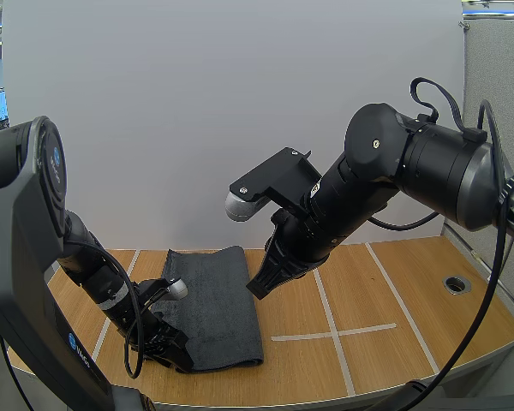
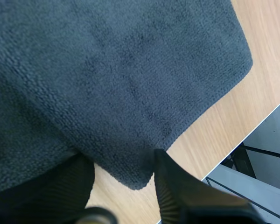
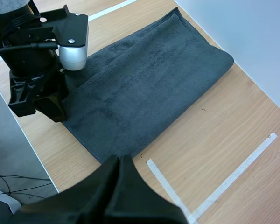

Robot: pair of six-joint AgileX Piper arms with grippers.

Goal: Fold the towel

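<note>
My left gripper (image 1: 182, 358) is down at the near left corner of the towel (image 1: 214, 300), released: in the left wrist view its fingers (image 2: 177, 196) stand well apart with the towel's (image 2: 121, 70) rounded corner lying between them, and one finger is partly covered by the cloth's edge. The right wrist view shows this gripper (image 3: 37, 109) planted at that same end of the towel (image 3: 149, 79).

My right gripper (image 1: 261, 287) hangs above the towel's right edge, clenched on nothing, its fingers pressed into a single dark wedge (image 3: 120, 158).

The towel is dark grey and folded into a long band. It lies flat on the left half of the wooden table (image 1: 411, 282), left of the white tape cross (image 1: 332, 332). Its long axis runs from the table's near edge away toward the back wall, the far end leaning slightly left. The near short end sits close to the table's front edge.
</note>
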